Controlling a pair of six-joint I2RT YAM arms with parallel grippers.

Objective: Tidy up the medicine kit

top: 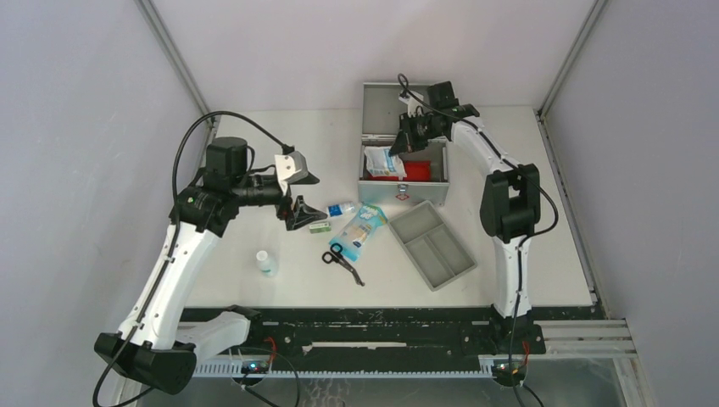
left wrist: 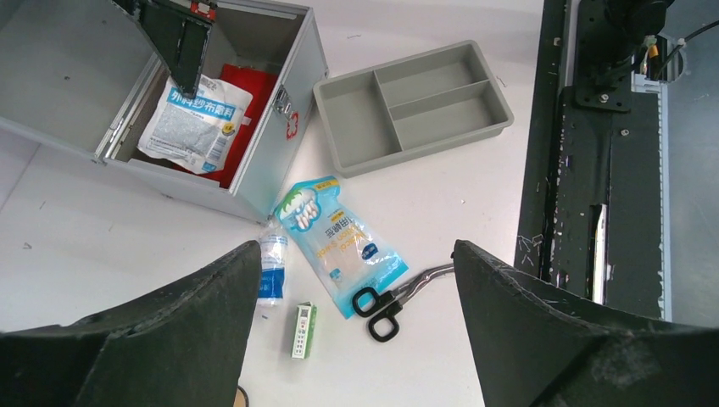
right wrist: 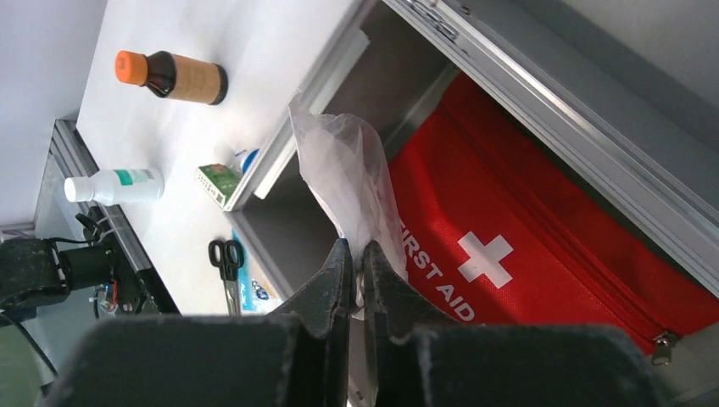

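The medicine kit stands open at the back, its lid upright. Inside lie a red first-aid pouch and a white packet. My right gripper is inside the box, shut on the packet's edge; it also shows in the left wrist view above the packet. My left gripper is open and empty, hovering above a blue cotton-swab bag, black-handled scissors, a small green box and a small bandage roll.
A shallow grey tray lies right of the swab bag. A white bottle stands front left. A brown bottle with an orange cap stands on the table left of the kit. The scissors lie near the front.
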